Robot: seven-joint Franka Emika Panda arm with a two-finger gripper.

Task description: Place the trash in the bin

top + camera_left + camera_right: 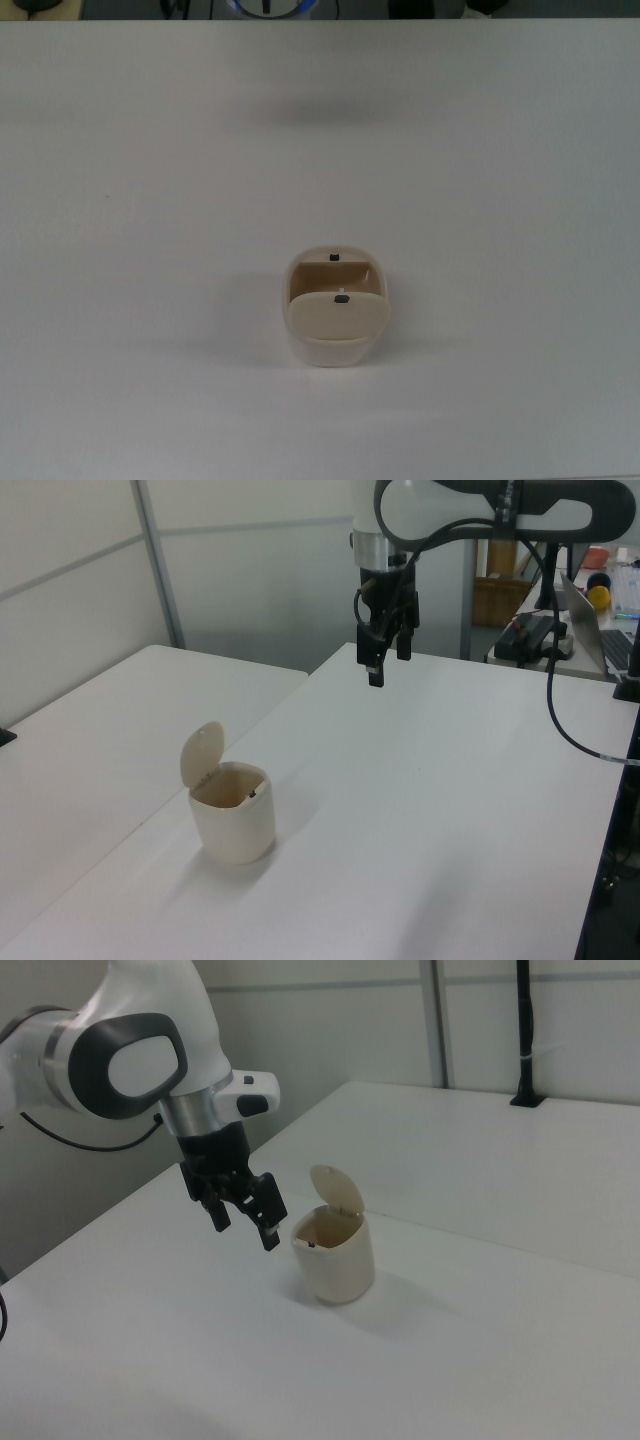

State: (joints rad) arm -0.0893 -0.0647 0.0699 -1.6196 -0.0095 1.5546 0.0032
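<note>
Standing lid-up, bin [232, 825] sits well apart from raised, spread-fingered end effector [386, 665].

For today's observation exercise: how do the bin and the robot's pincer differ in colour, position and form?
Colour: the bin is cream-beige, the pincer black. Position: the bin stands on the white table, while the pincer hangs in the air above it, well apart from the bin. Form: the bin is rounded, its flap lid tipped up; the pincer is angular, with two thin fingers. Both stand open.
</note>
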